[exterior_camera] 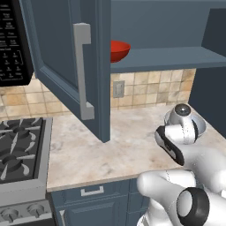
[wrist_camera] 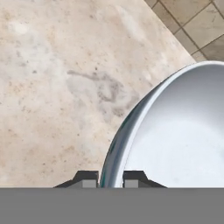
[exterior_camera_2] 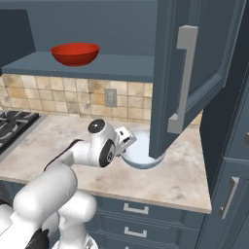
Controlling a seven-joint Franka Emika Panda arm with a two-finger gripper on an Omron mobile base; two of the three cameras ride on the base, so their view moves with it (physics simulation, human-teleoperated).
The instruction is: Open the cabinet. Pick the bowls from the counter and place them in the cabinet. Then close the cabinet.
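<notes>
Rim of the white bowl (wrist_camera: 175,144) sits right under my hand camera, running up from 6 o'clock toward 1 o'clock, pale inside, dark bluish on its outer wall. My gripper (wrist_camera: 110,178) straddles that rim at 6 o'clock: one fingertip (wrist_camera: 87,179) outside the wall, the other inside, both pressed in close, so I am clamped on the white bowl.

Beige marbled counter (wrist_camera: 57,87) takes the 9 to 12 o'clock side of the hand view; tan backsplash tiles (wrist_camera: 197,26) show at 1 o'clock.

From the right base view, the white bowl (exterior_camera_2: 141,151) rests on the counter (exterior_camera_2: 189,170) just below the lower corner of the open right door (exterior_camera_2: 194,63), my wrist at its 9 o'clock edge. Cabinet (exterior_camera_2: 121,65) stands open. Red bowl (exterior_camera_2: 75,53) sits upright on the inner shelf, toward 10 o'clock in that view.

From the left base view, the red bowl (exterior_camera: 119,50) shows partly behind the open left door (exterior_camera: 75,62). Gas stove (exterior_camera: 20,150) lies at 8 o'clock, microwave (exterior_camera: 13,44) at 10 o'clock. A wall outlet (exterior_camera: 118,88) sits on the backsplash below the shelf.
</notes>
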